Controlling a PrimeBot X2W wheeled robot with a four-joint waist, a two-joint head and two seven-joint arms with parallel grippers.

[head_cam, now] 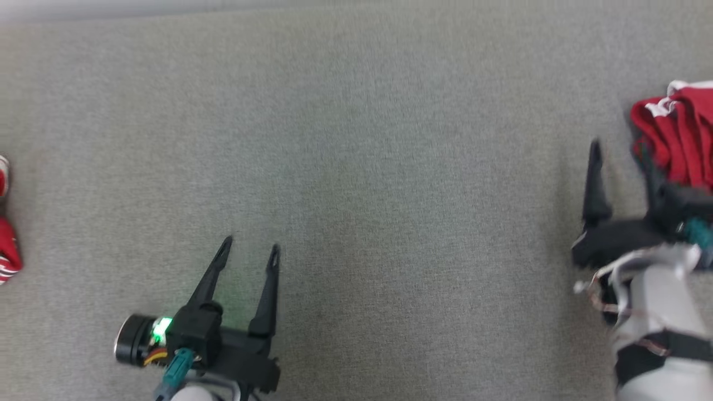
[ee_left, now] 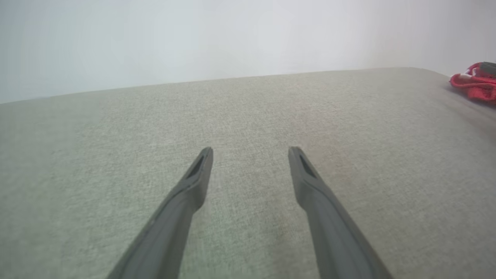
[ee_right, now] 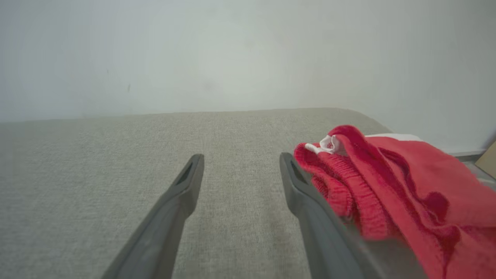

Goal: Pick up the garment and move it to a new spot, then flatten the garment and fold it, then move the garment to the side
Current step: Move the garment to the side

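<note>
Red knit garment with white trim (head_cam: pixel 682 131) lies bunched at right edge of grey fabric tabletop (head_cam: pixel 356 167), against right end effector (head_cam: pixel 619 153). It and left end effector (head_cam: pixel 249 249) spread, empty. Set-aside step, likely; next: withdraw without snagging.

We see a grey surface (head_cam: pixel 356 167) covered with woven cloth, a little darker in a faint patch near its middle. At its left edge lies a red and white item (head_cam: pixel 9 260), cut off by the frame, so we cannot tell what it is; the white shows as thin stripes. Behind the far edge stands a pale wall (ee_left: pixel 232 35). The far right corner of the surface is rounded. In the right wrist view, past this corner, a brown piece (ee_right: pixel 489 159) shows, perhaps cardboard, low beside the wall.
</note>
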